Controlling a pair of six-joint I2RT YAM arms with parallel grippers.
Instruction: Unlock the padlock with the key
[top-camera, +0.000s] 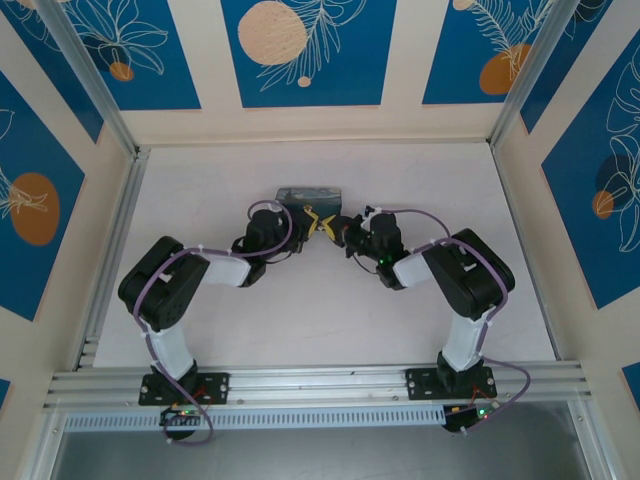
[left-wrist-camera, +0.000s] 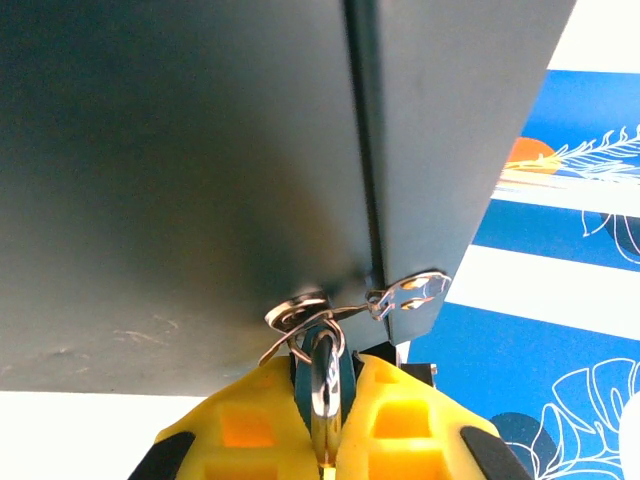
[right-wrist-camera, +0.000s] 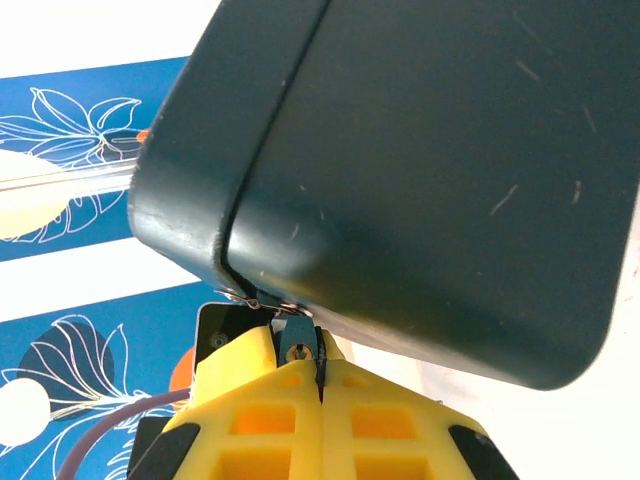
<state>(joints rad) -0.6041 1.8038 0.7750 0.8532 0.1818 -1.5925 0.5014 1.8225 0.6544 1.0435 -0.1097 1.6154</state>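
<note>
Box (left-wrist-camera: 180, 150): dark casing, smooth satin finish with fine pale scratches. Padlock (left-wrist-camera: 323, 385): polished metal, mirror-glossy. Clasp (left-wrist-camera: 412, 292) on the box: thin bright metal. Key (right-wrist-camera: 298, 352): thin metal, dull grey. Fingers (left-wrist-camera: 250, 430): yellow plastic, matt, slightly grainy. Table (top-camera: 330, 320): white, matt.

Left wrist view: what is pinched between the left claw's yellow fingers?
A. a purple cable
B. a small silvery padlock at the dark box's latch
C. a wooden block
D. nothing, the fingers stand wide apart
B: the left claw is shut on the silvery padlock, right under the metal latch on the edge of the dark box.
</note>
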